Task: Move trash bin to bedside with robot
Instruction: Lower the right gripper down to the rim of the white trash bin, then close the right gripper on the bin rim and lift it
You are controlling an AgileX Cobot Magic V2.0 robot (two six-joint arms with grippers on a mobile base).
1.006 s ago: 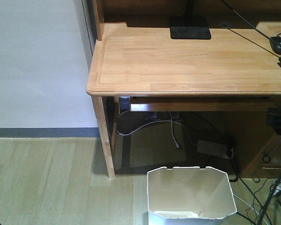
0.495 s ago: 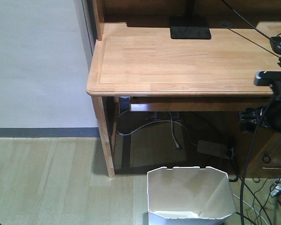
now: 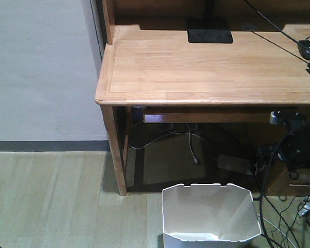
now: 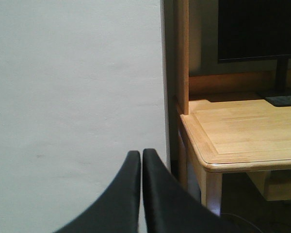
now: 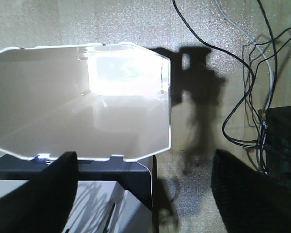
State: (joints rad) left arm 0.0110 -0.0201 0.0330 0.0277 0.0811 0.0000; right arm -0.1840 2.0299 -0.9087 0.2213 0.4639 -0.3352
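The trash bin (image 3: 211,217) stands on the pale wooden floor (image 3: 51,201) at the lower middle of the front view, just in front of the light wooden desk (image 3: 206,67) and right of its front leg. Its mouth faces up; the inside shows only bare cream walls and a pale bottom.

At the right edge of that view the right arm (image 3: 294,147) hangs below the desk edge, above and to the right of the bin, with black cables (image 3: 271,206) trailing down from it.

In the right wrist view the bin (image 5: 82,107) fills the upper left, its inside washed by glare – bare walls, one bright patch at the far side. The right gripper (image 5: 144,158) has its fingers (image 5: 39,194) spread wide at the lower corners, holding nothing; whether the left one touches the near rim I cannot tell. Cables (image 5: 247,87) lie across the floor at the right.

The left gripper (image 4: 140,154) has its two black fingers (image 4: 128,194) pressed together with nothing between them – before a plain wall (image 4: 72,82), with the desk corner (image 4: 218,155) and a monitor (image 4: 259,29) to the right.
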